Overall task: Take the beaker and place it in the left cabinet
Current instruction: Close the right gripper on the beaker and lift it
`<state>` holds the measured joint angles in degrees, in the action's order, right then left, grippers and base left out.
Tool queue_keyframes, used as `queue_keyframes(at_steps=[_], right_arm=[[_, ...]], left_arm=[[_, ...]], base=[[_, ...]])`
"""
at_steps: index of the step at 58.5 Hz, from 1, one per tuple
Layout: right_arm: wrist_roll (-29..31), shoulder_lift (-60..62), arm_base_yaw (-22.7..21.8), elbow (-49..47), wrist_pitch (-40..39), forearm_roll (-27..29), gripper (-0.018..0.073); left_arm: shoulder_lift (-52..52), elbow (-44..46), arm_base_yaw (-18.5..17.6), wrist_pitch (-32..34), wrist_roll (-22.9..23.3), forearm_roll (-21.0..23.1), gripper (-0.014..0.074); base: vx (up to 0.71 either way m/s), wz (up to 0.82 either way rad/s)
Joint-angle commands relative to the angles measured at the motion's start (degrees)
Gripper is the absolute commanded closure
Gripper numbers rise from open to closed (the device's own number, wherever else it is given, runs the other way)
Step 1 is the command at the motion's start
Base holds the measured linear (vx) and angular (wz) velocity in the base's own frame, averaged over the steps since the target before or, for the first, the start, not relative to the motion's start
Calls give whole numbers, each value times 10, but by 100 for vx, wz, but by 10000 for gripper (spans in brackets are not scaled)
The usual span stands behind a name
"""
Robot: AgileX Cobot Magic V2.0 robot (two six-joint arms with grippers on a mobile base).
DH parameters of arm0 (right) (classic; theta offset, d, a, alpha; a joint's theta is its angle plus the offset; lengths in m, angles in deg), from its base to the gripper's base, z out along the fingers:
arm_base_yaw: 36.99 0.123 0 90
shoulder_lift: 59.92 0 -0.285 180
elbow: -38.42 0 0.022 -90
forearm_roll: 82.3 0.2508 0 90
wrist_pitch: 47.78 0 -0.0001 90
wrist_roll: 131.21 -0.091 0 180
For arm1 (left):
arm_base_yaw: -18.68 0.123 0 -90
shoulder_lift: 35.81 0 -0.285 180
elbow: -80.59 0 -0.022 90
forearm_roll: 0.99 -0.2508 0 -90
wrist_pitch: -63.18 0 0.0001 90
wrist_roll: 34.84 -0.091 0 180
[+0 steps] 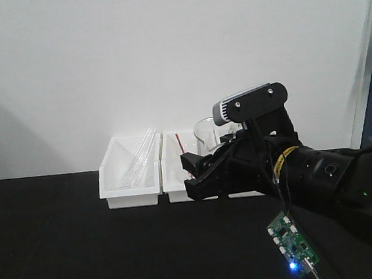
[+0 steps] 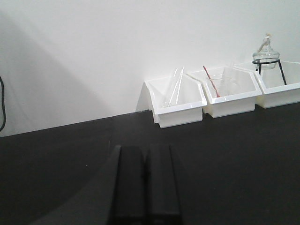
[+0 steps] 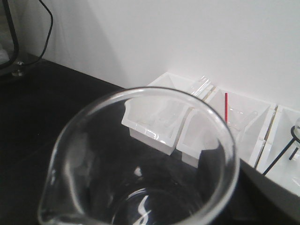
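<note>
Clear glass beaker (image 3: 140,183), round rim, pouring lip

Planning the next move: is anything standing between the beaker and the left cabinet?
Cannot tell: the left cabinet is in no view. The beaker appears held in the right gripper above the table, with only the white bins beyond it by the wall.

3 white bins (image 2: 180,112), 2 beakers (image 3: 140,154), 1 flask (image 2: 266,54).

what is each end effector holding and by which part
The right end effector holds the beaker, gripped somewhere on its side wall below the rim; the exact contact is hidden. The left end effector is shut on nothing.
</note>
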<state>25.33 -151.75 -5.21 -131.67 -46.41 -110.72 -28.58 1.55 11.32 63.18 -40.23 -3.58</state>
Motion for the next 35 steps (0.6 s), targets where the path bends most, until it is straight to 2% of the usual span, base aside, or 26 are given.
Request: queue_keyframes(at_steps=[1,35], right_arm=[[-1,22,-2,-19,-35,-3,568],[-1,22,-2,-19,-35,-3,568]], left_arm=[[-11,-9,0,43,2,2,595],[-11,-9,0,43,2,2,595]], base=[[0,0],[0,0]])
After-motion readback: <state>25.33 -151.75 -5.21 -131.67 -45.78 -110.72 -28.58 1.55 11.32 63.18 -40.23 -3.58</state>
